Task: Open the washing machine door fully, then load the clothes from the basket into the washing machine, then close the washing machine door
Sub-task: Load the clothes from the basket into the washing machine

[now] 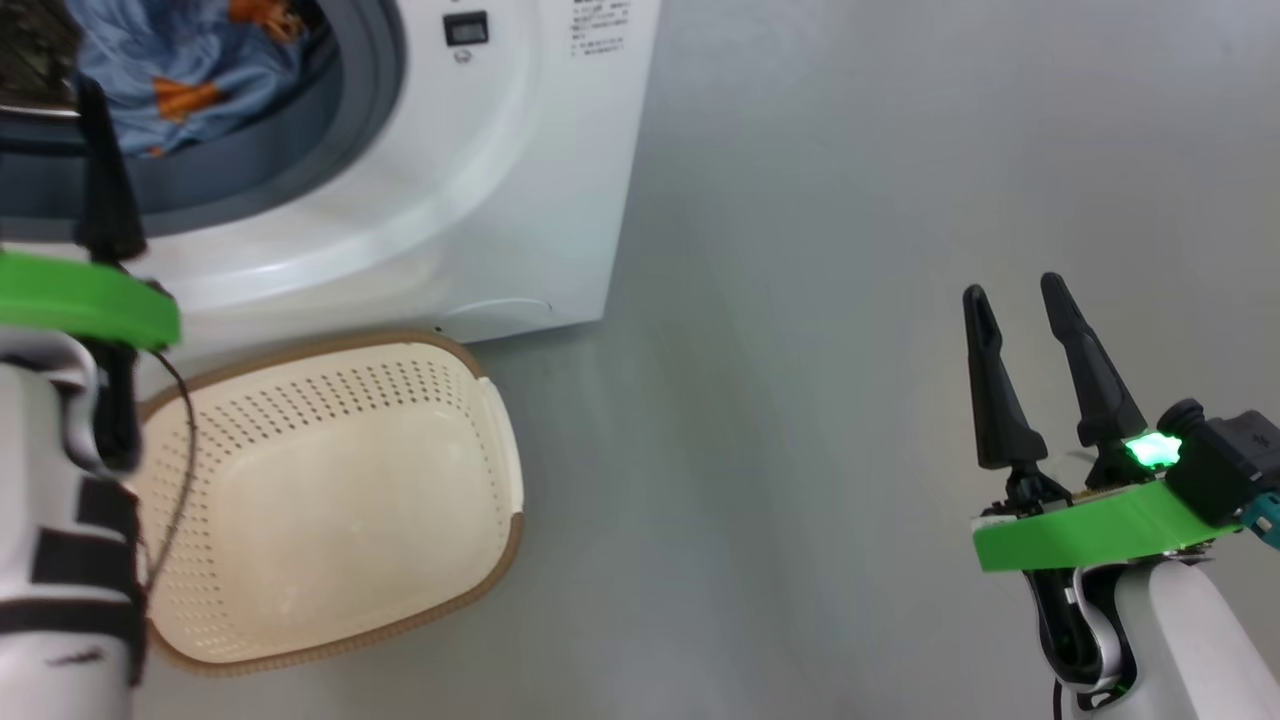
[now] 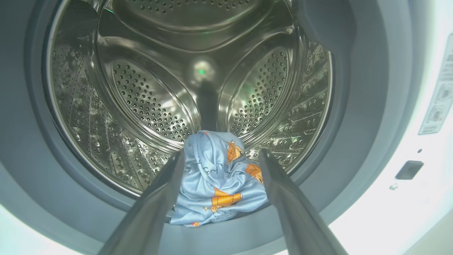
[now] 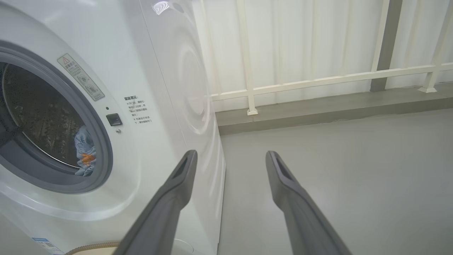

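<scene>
The white washing machine (image 1: pixel 480 200) stands at the upper left with its mouth uncovered; its door is out of view. Light blue clothes (image 2: pixel 216 184) with orange prints lie at the front of the steel drum (image 2: pixel 152 106), against the grey gasket. My left gripper (image 2: pixel 221 156) is open at the drum's mouth, its fingers on either side of the bundle and apart from it. One left finger (image 1: pixel 105 190) rises before the opening. The cream basket (image 1: pixel 330 345) sits on the floor below the machine with nothing in it. My right gripper (image 1: pixel 1013 290) hangs open over the floor, holding nothing.
Grey floor (image 1: pixel 850 400) stretches to the right of the machine. In the right wrist view a white railing (image 3: pixel 318 79) and pale curtains (image 3: pixel 300 35) stand behind a low step. The machine's front carries a small dark latch (image 3: pixel 114 119).
</scene>
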You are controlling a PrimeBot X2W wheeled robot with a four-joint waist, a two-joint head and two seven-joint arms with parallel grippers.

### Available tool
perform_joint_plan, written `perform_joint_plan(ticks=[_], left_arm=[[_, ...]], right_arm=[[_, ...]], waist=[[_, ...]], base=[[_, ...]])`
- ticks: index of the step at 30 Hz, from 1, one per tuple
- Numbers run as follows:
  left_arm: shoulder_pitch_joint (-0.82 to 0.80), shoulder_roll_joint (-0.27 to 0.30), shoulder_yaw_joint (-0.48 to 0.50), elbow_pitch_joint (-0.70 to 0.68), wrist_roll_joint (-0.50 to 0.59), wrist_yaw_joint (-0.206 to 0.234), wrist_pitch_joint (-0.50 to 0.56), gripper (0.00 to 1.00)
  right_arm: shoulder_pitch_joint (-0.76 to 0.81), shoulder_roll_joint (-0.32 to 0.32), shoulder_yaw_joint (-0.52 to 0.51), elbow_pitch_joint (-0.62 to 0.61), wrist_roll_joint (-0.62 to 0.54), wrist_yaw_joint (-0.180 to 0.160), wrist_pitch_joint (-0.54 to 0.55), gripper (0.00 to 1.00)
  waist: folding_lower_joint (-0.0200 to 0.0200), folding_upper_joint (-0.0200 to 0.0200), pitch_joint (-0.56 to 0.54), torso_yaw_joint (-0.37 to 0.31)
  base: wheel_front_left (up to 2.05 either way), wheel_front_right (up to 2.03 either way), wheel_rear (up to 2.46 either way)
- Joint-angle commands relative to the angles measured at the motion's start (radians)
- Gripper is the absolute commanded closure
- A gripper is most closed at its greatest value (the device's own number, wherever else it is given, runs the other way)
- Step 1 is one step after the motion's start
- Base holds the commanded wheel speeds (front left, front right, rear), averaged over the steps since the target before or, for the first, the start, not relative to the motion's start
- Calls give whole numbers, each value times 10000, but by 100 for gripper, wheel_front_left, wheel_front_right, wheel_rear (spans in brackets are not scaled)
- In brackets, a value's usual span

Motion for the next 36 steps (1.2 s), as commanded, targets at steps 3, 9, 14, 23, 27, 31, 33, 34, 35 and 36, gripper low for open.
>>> perform_joint_plan(ticks=[3,9,14,23,27,31,33,34,35,36], left_arm=[[702,79,410,-638,308,-16,-62,0],[1831,-373,646,-1343,602,-19,-62,0],[2771,-694,783,-1930,784,-19,-62,0],[4303,-1137,1050,-2678,1124,-20,-62,0],[5023,-1330,1288,-3089,1262,-20,-62,0],[5719,-1505,1483,-3520,1384,-20,-62,0],[6027,-1580,1558,-3738,1413,-20,-62,0],[6166,-1613,1611,-3849,1418,-20,-62,0],[6304,-1641,1664,-3968,1431,-20,-62,0],[6445,-1671,1716,-4098,1455,-20,-62,0]], right_arm=[[277,-229,126,-175,3,44,-80,0],[587,-404,-6,-112,8,44,-80,0],[876,-552,-119,-84,18,44,-80,0],[1372,-759,-244,-114,13,44,-80,0],[1543,-839,-230,-90,30,44,-80,0],[1637,-880,-256,-97,37,44,-80,0],[1687,-872,-280,-121,27,44,-80,0],[1707,-870,-286,-126,24,44,-80,0],[1727,-871,-287,-123,24,44,-80,0],[1750,-875,-287,-120,26,44,-80,0]], waist=[[0,0,-532,361],[0,0,-984,642],[0,0,-1340,890],[0,0,-1838,1213],[0,0,-2013,1290],[0,0,-2119,1338],[0,0,-2147,1363],[0,0,-2157,1371],[0,0,-2177,1377],[0,0,-2194,1384]], base=[[0,0,0],[0,0,0],[0,0,0],[0,0,0],[0,0,0],[0,0,0],[0,0,0],[0,0,0],[0,0,0],[0,0,0]])
